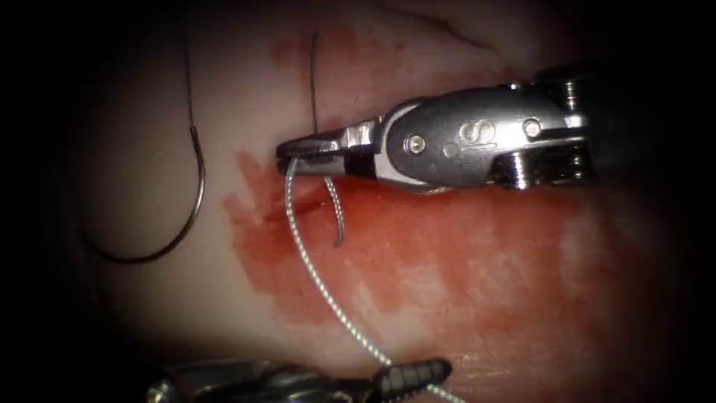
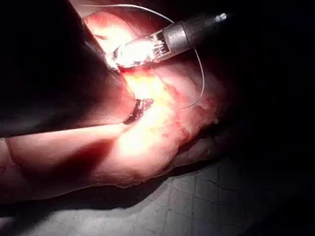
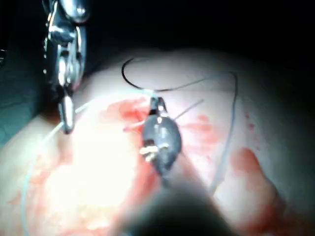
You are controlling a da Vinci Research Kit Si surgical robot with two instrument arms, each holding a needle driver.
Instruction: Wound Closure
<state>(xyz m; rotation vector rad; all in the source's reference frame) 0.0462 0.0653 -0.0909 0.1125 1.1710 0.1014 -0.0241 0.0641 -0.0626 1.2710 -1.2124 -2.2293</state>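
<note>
My right tool (image 1: 297,153) reaches in from the right over the cut (image 1: 302,200), its jaws shut on the pale braided thread (image 1: 307,261). That thread runs down to my left tool (image 1: 414,371) at the lower edge, which is shut on it. The curved needle (image 1: 195,201) lies free on the tissue (image 1: 149,313) left of the cut, held by neither tool and not in the tissue. Its dark thread (image 1: 189,75) leads upward. A short thread end (image 1: 337,216) hangs below the right jaws. The right wrist view has the right tool (image 3: 156,104), the left tool (image 3: 66,115) and the needle (image 3: 133,82).
Red fluid (image 1: 447,254) stains the tissue around and to the right of the cut. A second dark strand (image 1: 313,75) runs up from the right tool's jaws. In the left wrist view, the tissue's edge rests on a grey gridded mat (image 2: 221,201).
</note>
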